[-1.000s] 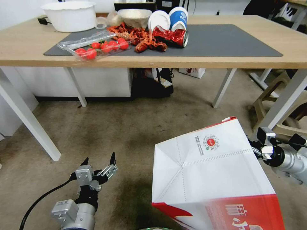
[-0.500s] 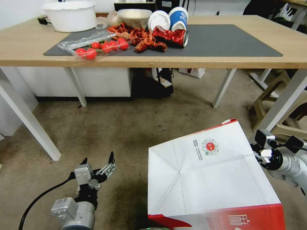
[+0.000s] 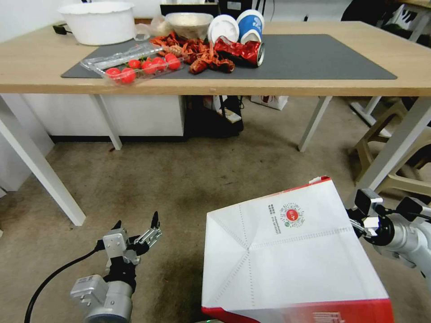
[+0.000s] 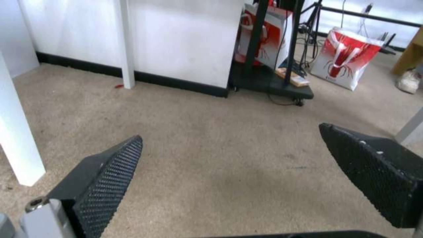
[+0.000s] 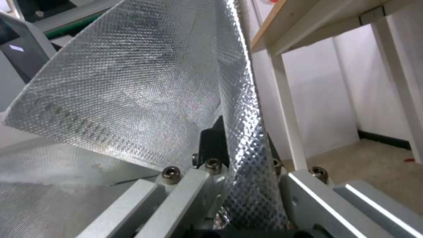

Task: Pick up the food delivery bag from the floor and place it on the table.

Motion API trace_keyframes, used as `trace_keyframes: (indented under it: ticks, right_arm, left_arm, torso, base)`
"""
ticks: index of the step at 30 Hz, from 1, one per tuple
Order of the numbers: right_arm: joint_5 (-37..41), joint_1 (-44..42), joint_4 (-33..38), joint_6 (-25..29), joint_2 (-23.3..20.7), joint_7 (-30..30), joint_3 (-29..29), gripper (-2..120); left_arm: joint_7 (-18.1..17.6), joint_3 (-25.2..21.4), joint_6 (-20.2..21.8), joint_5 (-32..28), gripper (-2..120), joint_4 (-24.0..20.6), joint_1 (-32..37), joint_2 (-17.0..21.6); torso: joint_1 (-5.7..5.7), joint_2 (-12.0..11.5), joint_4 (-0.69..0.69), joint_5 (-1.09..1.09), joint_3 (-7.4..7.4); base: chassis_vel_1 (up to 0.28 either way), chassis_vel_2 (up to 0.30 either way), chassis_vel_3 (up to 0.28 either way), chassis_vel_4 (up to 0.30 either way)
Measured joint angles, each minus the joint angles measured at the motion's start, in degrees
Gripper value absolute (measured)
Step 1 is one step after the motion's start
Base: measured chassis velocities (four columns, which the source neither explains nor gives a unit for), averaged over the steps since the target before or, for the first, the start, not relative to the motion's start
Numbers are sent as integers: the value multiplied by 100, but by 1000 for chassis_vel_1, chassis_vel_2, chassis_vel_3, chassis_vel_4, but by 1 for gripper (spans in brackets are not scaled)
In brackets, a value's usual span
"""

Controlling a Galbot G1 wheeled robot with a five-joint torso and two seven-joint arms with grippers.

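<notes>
My right gripper (image 5: 238,145) is clamped on the foil-lined wall of the food delivery bag (image 3: 287,251). Bag held tilted, side panel facing up, off the floor (image 3: 188,179), low and in front of the table (image 3: 314,85). My left gripper (image 3: 137,224) hangs low over the floor left of the bag, fingers (image 4: 105,178) spread wide, holding nothing.

An office or lab room with worn carpet floor (image 3: 188,179). A light-wood counter (image 3: 314,83) on white legs carries takeaway leftovers. Cables and shopping bags (image 4: 346,58) sit against white walls.
</notes>
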Motion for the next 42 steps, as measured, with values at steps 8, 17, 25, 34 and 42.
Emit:
trace_keyframes:
  ticks: [8, 17, 25, 34, 42]
  right_arm:
    - [-43, -58, 131, -5, 43, 14, -21, 0]
    - [-46, -156, 243, -7, 45, 16, 50, 0]
    - [-48, -180, 301, -7, 49, 9, 68, 0]
    - [-48, -161, 312, -7, 30, 9, 70, 0]
    - [-51, -161, 307, -7, 33, -3, 73, 0]
  left_arm:
    - [203, -31, 28, -71, 100, -102, 69, 11]
    - [274, -30, -76, -82, 100, -110, 127, -1]
    - [258, -37, -100, -84, 100, -139, 150, 1]
    - [237, -42, -105, -79, 100, -159, 172, 0]
    - [230, -43, -106, -76, 100, -159, 167, -2]
  torso:
    - [2, 13, 0, 0, 7]
    - [15, 156, 0, 0, 138]
    - [20, 365, 0, 0, 340]
    - [55, 582, 0, 0, 526]
    - [82, 772, 0, 0, 688]
  base:
    - [0, 0, 0, 0]
    - [0, 0, 0, 0]
    - [0, 0, 0, 0]
    - [0, 0, 0, 0]
    - [0, 0, 0, 0]
